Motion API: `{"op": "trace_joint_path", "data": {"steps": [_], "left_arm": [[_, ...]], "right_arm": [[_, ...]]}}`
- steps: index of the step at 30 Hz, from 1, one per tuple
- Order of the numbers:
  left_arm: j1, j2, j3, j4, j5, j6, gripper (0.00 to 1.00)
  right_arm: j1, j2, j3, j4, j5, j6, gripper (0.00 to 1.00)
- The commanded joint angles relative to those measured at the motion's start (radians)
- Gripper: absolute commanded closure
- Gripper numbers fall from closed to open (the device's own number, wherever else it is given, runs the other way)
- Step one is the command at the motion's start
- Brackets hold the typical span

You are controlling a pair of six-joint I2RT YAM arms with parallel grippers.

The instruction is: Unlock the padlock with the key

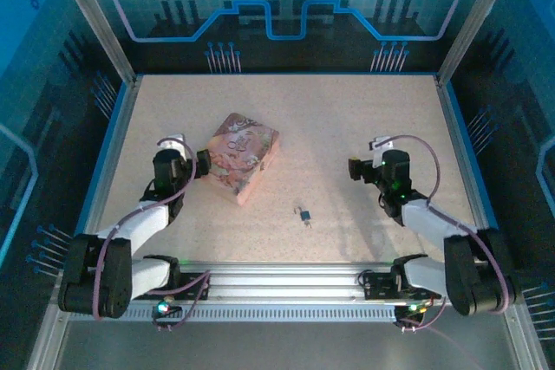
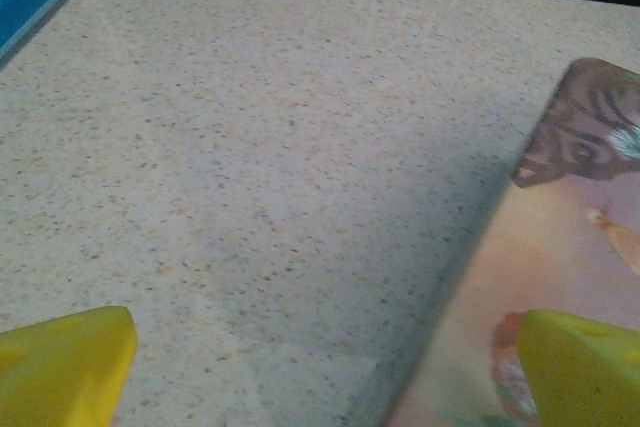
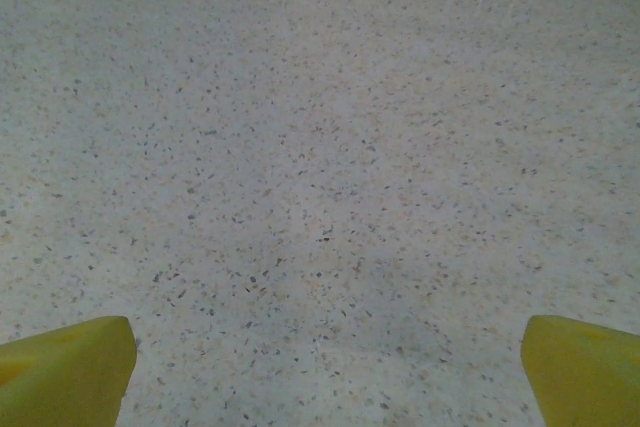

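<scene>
The tiny blue padlock lies on the speckled table, near the front and between the two arms. A thin dark sliver, the key, lies right at its near end; whether the two touch is too small to tell. My left gripper is open at the left side of the pink picture box, well left of the padlock. In the left wrist view its yellow fingertips spread wide, and the right one overlaps the box. My right gripper is open over bare table, its fingertips far apart.
The tabletop is bounded by a blue rim and aluminium frame posts. The pink box stands left of centre, turned at an angle. Purple cables loop over both arms. Open table lies around the padlock and toward the back.
</scene>
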Motion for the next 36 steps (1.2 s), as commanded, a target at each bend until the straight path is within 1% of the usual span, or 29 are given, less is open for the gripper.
{"op": "trace_joint_path", "data": {"steps": [1,4,6,7,8,9,11,12,13,17,20,23,26,28,29,36], "left_arm": [[0.051,0.012,-0.003,0.116,0.037,0.009,0.01],[0.081,0.043,-0.019,0.197,0.093,0.002,0.01],[0.086,0.076,-0.038,0.279,0.122,-0.003,0.01],[0.085,0.091,-0.043,0.303,0.133,-0.006,0.01],[0.085,0.106,-0.043,0.322,0.150,-0.006,0.01],[0.086,0.116,-0.043,0.326,0.165,0.001,0.01],[0.086,0.126,-0.044,0.336,0.182,0.006,0.01],[0.086,0.130,-0.048,0.349,0.192,0.012,0.01],[0.086,0.136,-0.052,0.365,0.201,0.019,0.01],[0.084,0.194,-0.060,0.439,0.251,0.044,0.01],[0.084,0.274,-0.096,0.574,0.279,0.054,0.01],[0.084,0.400,-0.145,0.811,0.286,0.058,0.01],[0.084,0.369,-0.115,0.701,0.246,0.044,0.01],[0.084,0.362,-0.043,0.555,0.232,0.038,0.01],[0.072,0.358,-0.026,0.515,0.221,0.052,0.01],[0.065,0.362,-0.026,0.526,0.213,0.056,0.01]], "right_arm": [[-0.011,0.066,0.020,0.161,-0.038,-0.067,0.00],[-0.011,0.116,0.040,0.208,-0.050,-0.139,0.00],[-0.028,0.171,0.033,0.285,-0.074,-0.154,0.00],[-0.034,0.197,0.030,0.318,-0.068,-0.148,0.00],[-0.058,0.200,0.044,0.288,-0.086,-0.119,0.00],[-0.084,0.221,0.038,0.316,-0.135,-0.108,0.00],[-0.109,0.282,0.023,0.408,-0.136,-0.079,0.00],[-0.130,0.261,0.040,0.331,-0.166,-0.062,0.00],[-0.135,0.268,0.029,0.377,-0.174,-0.060,0.00],[-0.130,0.266,0.033,0.360,-0.167,-0.062,0.00],[-0.128,0.265,0.035,0.352,-0.163,-0.063,0.00],[-0.127,0.266,0.034,0.356,-0.161,-0.064,0.00],[-0.125,0.266,0.035,0.354,-0.156,-0.065,0.00],[-0.120,0.268,0.036,0.353,-0.144,-0.068,0.00],[-0.115,0.267,0.036,0.352,-0.136,-0.071,0.00],[-0.111,0.268,0.037,0.352,-0.136,-0.071,0.00]]}}
